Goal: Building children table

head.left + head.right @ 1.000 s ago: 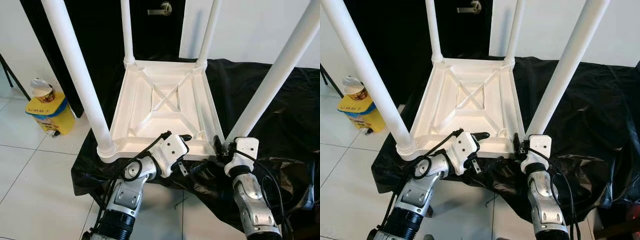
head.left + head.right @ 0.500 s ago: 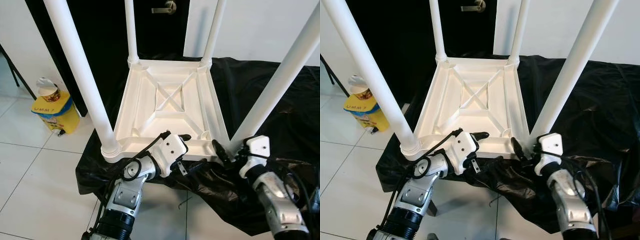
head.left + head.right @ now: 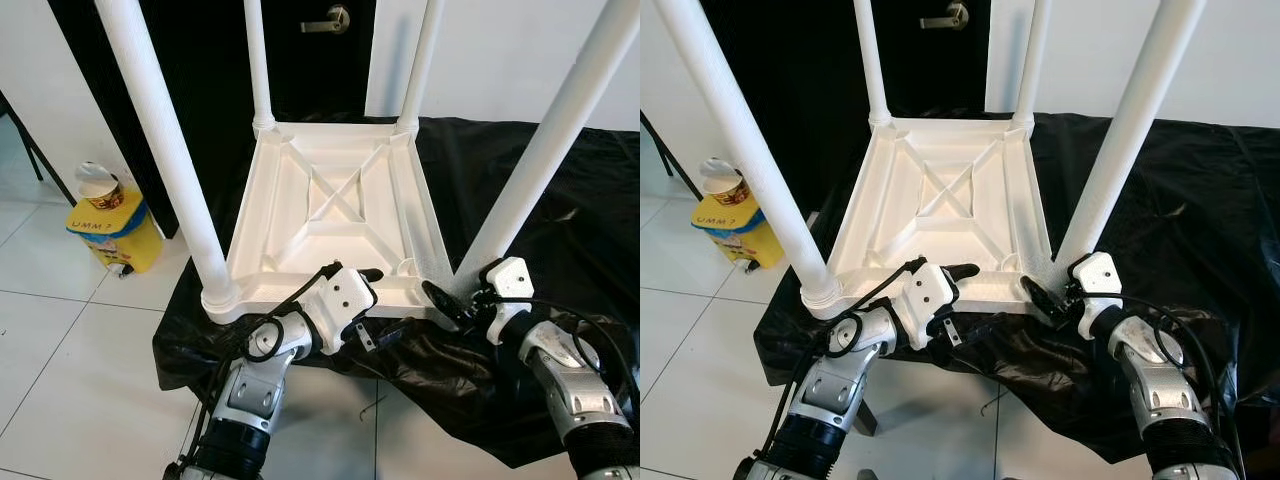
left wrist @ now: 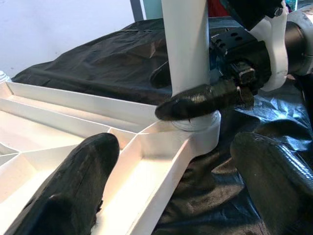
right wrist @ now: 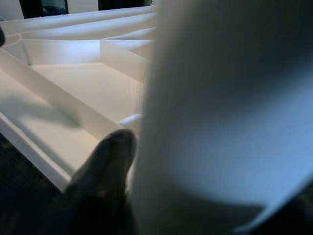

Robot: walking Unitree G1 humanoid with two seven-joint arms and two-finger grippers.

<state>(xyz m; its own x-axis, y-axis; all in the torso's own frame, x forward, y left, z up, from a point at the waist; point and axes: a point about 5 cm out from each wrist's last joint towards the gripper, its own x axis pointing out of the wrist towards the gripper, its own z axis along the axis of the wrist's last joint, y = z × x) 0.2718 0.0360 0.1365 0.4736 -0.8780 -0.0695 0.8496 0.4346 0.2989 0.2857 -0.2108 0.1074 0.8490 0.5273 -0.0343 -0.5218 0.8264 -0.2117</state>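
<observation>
So the white plastic kids' table point(image 3: 335, 205) is flipped upside down on a bench draped in black sheeting point(image 3: 560, 200), with all four legs sticking up. Ribbed underside faces up, with an X-shaped brace in the middle.

Right end effector point(image 3: 447, 303) is at the near right leg point(image 3: 545, 140), down at its base where it plugs into the corner socket. In the left wrist view one black finger point(image 4: 205, 100) lies across the front of that leg just above the collar, and another shows behind the leg, so the fingers sit on either side of the leg; whether they actually press on it, I can't tell. The right wrist view is mostly blurry white leg with a dark fingertip point(image 5: 110, 161) next to it.

Left end effector point(image 3: 368, 305) is at the near edge of the tabletop, fingers apart: the upper finger point(image 3: 365, 274) is over the rim inside the tray-like underside, the other is below and outside the edge, against the black sheeting.

Stuff around: a yellow bin point(image 3: 112, 230) sits on the white tiled floor point(image 3: 70, 380) off to the left, with a cup-like container point(image 3: 100, 185) on top of it. Behind the bench there's a dark door with a lever handle point(image 3: 328, 18) and a white wall point(image 3: 500, 50). The near left leg point(image 3: 165, 150) rises right past the camera, blocking part of the dark doorway behind it.
</observation>
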